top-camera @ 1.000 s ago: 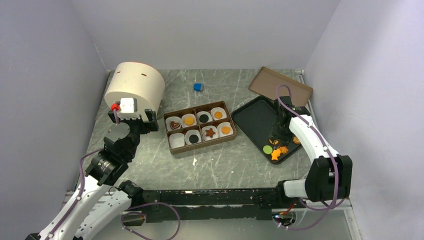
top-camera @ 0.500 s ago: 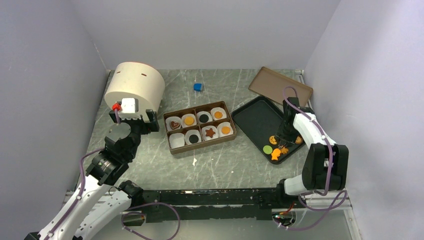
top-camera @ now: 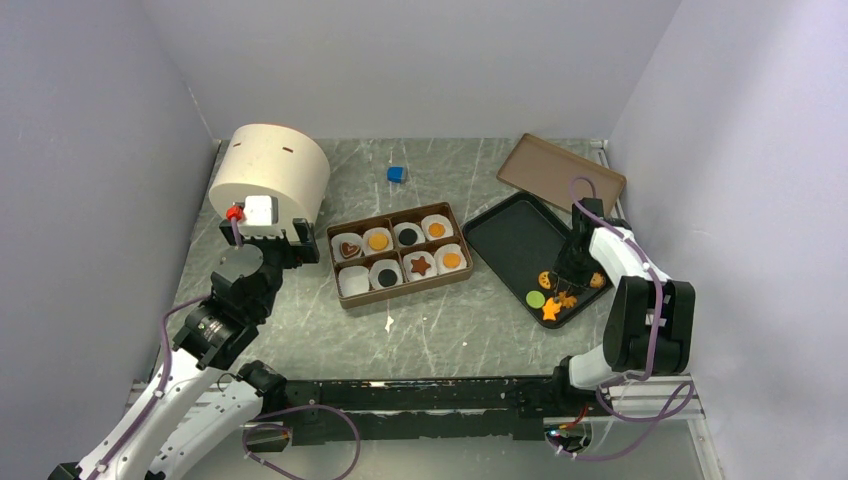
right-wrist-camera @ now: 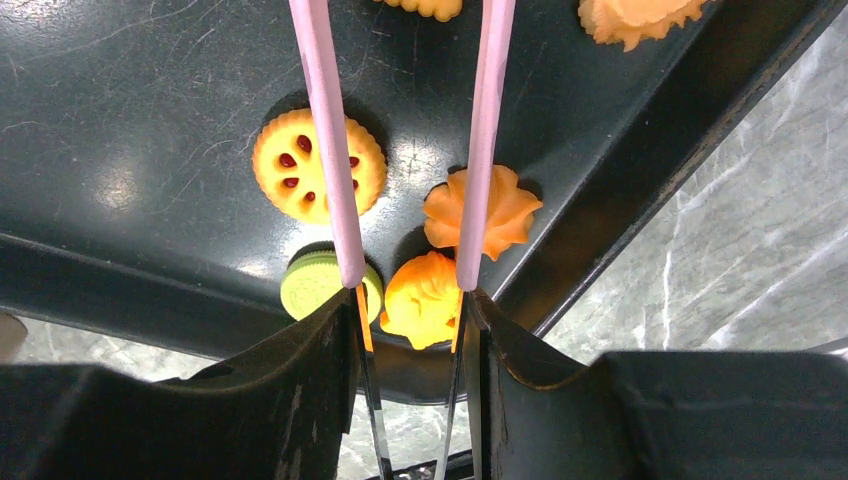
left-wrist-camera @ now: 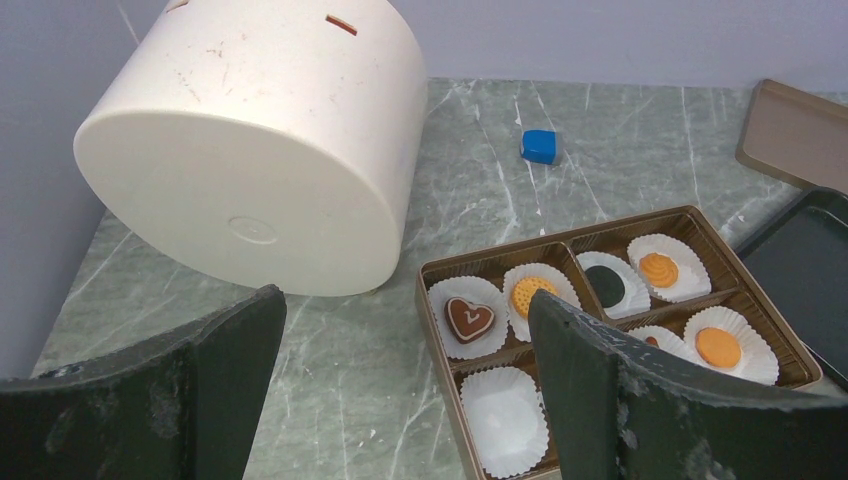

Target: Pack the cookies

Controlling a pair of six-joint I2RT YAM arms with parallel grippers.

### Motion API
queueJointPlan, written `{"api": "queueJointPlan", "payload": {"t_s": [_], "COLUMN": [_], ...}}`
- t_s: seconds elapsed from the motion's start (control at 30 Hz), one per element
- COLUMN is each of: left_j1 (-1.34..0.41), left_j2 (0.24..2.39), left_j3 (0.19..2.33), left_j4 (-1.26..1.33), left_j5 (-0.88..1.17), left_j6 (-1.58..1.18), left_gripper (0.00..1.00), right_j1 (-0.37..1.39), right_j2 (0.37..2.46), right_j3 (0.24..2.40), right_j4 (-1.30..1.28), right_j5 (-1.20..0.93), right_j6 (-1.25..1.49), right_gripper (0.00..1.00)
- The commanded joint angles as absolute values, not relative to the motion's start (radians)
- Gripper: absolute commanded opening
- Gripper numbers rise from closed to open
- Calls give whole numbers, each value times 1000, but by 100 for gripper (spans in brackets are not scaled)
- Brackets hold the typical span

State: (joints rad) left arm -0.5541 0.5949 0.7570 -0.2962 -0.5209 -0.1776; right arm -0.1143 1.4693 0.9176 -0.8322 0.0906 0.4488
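Observation:
Loose cookies lie at the near end of the black tray [top-camera: 510,240]: a green round [right-wrist-camera: 318,283], an orange fish [right-wrist-camera: 425,298], an orange round with red dots [right-wrist-camera: 318,165] and an orange swirl [right-wrist-camera: 485,210]. My right gripper [right-wrist-camera: 410,300] is low over them, partly open on pink-tipped tongs [right-wrist-camera: 330,150]. The tong arms are apart with nothing between them. The brown box [top-camera: 332,240] holds white cups with a heart [left-wrist-camera: 470,318], a star [top-camera: 421,266], and orange and black rounds; one cup [left-wrist-camera: 508,420] is empty. My left gripper [left-wrist-camera: 405,300] is open and empty, left of the box.
A big white cylinder [top-camera: 270,175] lies on its side at the back left. A small blue cube [top-camera: 397,174] sits behind the box. A brown lid [top-camera: 560,172] leans at the back right, behind the tray. A white crumb [top-camera: 388,323] lies in front of the box.
My right gripper has moved down and a little to the right over the tray's near end. The left arm has not moved.

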Motion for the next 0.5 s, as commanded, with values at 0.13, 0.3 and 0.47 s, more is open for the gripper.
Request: {"api": "queueJointPlan", "payload": {"t_s": [0.13, 0.3, 0.47], "left_j1": [-558, -559, -559], "left_j2": [594, 594, 595], "left_j3": [756, 756, 757], "left_j4": [-249, -250, -250], "left_j5": [-527, -528, -527], "left_j6": [-166, -166, -167], "left_gripper": [96, 96, 96], "right_j1": [-135, -138, -138], "right_j2": [1456, 1470, 1442], "right_j3": [938, 940, 972], "right_j4": [-812, -815, -832], "right_j5": [90, 64, 46], "right_j6": [444, 438, 428], "right_gripper": [41, 35, 28]}}
